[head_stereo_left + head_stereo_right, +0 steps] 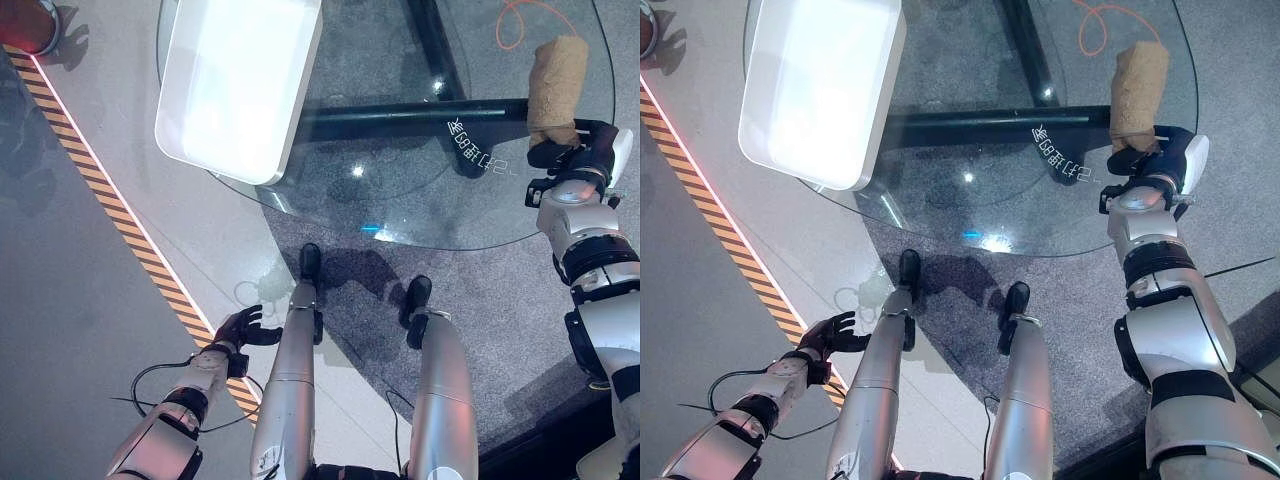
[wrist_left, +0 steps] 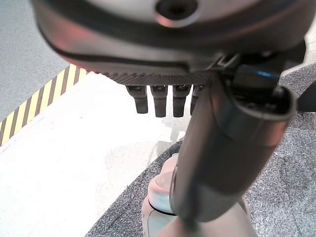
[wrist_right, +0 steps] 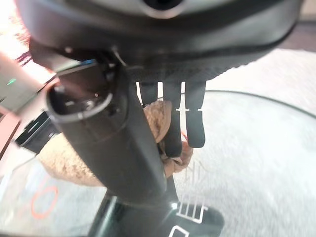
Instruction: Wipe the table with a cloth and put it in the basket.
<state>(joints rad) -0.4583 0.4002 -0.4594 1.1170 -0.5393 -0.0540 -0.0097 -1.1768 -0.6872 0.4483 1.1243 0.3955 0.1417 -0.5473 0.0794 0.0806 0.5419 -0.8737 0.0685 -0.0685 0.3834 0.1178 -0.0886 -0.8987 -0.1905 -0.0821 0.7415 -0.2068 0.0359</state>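
A tan cloth (image 1: 558, 85) lies stretched out on the far right part of the round glass table (image 1: 400, 205). My right hand (image 1: 580, 150) grips the cloth's near end. In the right wrist view its fingers (image 3: 173, 113) and thumb pinch the cloth (image 3: 64, 163). A white rectangular basket (image 1: 175, 130) stands on the table's left side, overhanging the rim. My left hand (image 1: 240, 328) hangs low beside the floor, well away from the table, its fingers (image 2: 160, 101) relaxed and holding nothing.
A yellow-and-black striped line (image 1: 100, 190) runs across the floor on the left. Black base bars (image 1: 400, 118) and an orange cord (image 1: 515, 25) show through the glass. A red object (image 1: 30, 25) sits at the far left corner.
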